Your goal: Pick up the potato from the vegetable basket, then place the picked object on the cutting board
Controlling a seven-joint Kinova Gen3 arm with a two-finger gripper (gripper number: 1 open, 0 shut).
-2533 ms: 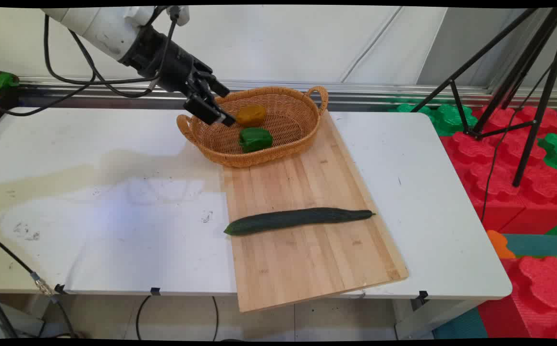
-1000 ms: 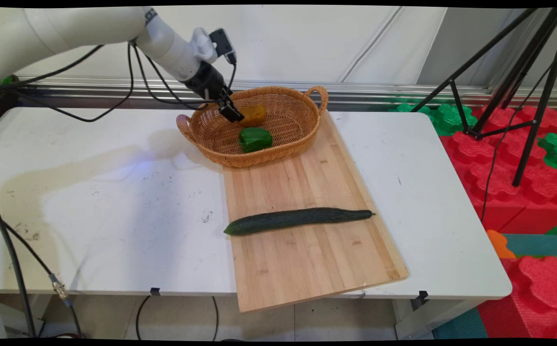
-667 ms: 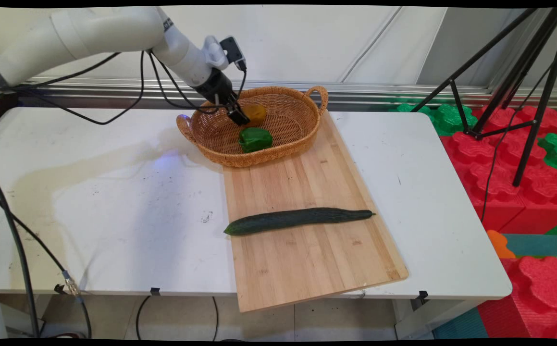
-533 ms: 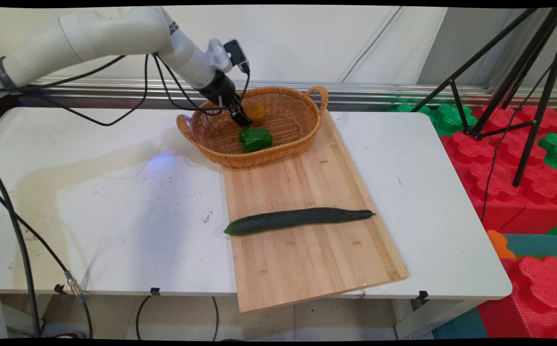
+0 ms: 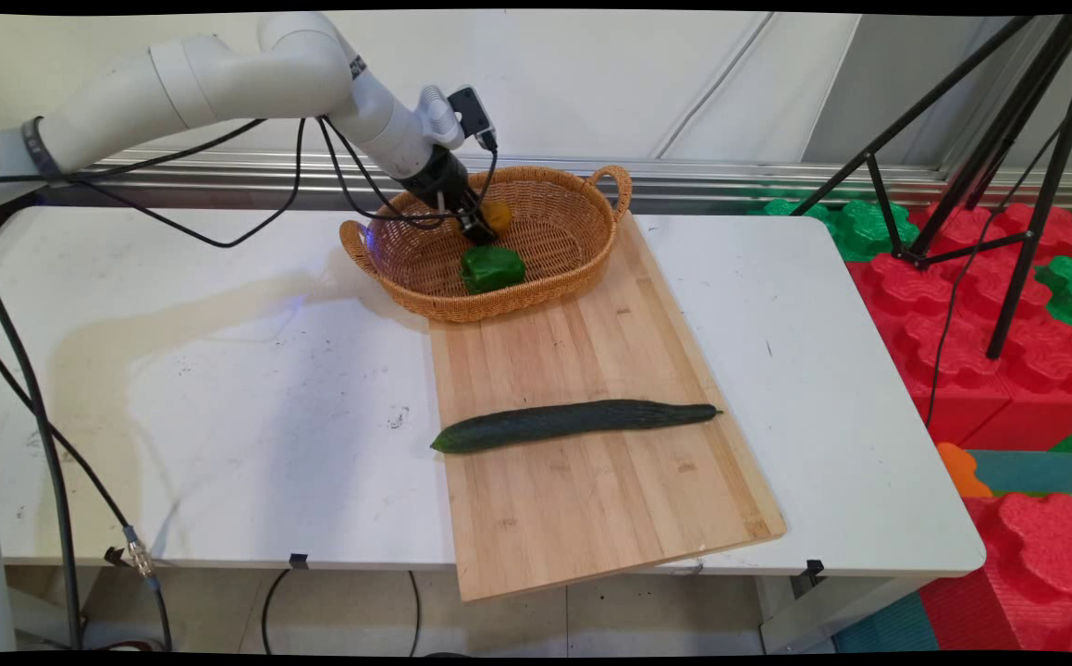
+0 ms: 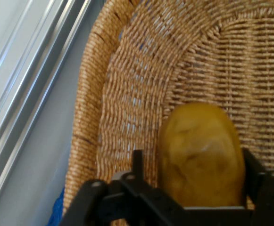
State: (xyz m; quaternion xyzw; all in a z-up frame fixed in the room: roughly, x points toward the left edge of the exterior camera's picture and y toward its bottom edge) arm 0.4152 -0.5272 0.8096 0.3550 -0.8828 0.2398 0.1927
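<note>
Upper centre of the main view: wicker basket [image 5: 554, 231] holds a green pepper [image 5: 492, 268] and a yellow pepper [image 5: 498, 215]. Claw [image 5: 478, 228] closing, fingers either side of the yellow pepper [image 6: 200, 155], hiding most of it. Cucumber [image 5: 572, 424] lies on the cutting board [image 5: 591, 499], lower centre.

Even, bright daylight filled the main view. The white robot arm [image 5: 221, 74] threw a broad soft shadow over the left of the white table [image 5: 175, 388], and the long dark green cucumber [image 5: 572, 424] showed a faint sheen. The hand view was soft: the yellow-brown pepper [image 6: 200, 155] and the woven wicker basket [image 6: 127, 94] looked hazy.
</note>
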